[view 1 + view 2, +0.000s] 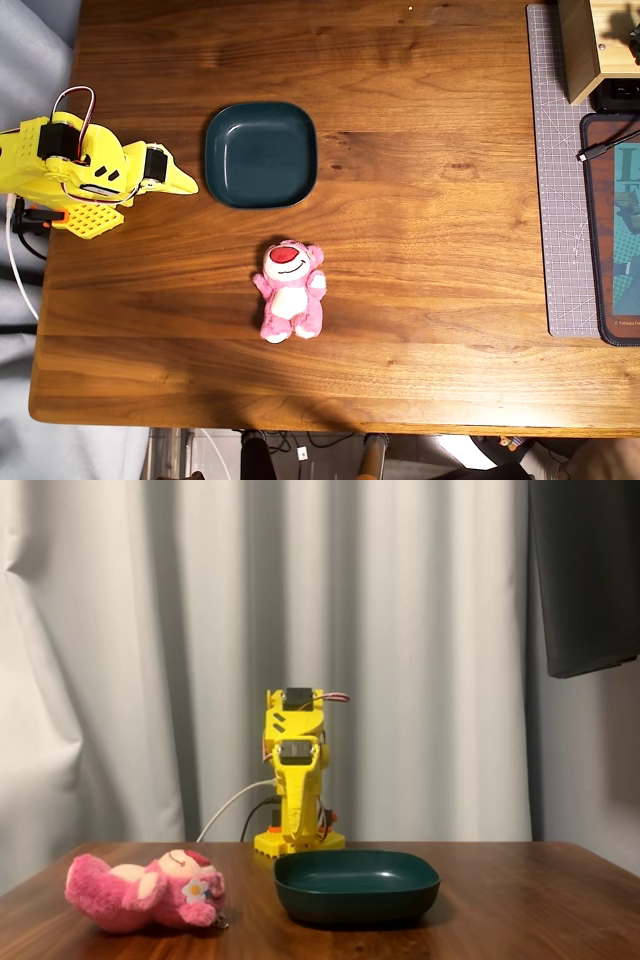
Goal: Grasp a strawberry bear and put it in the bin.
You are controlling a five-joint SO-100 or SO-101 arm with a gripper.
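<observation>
Walnut-toned wood forms the table [430, 250], the largest item and the surface carrying everything else. At its left edge in the overhead view sits the yellow arm [70, 175], folded back over its base, which leaves the working area unobstructed. The bin [260, 154] lies just beside the arm's tip, within easy reach for a drop, and holds nothing. The strawberry bear [290, 290] lies on its back, near the bin but apart from it, belly up, so its body is accessible from above. The gripper [178, 182] points toward the bin with its jaws closed to a point, empty. Judged stage: reach not yet begun.
</observation>
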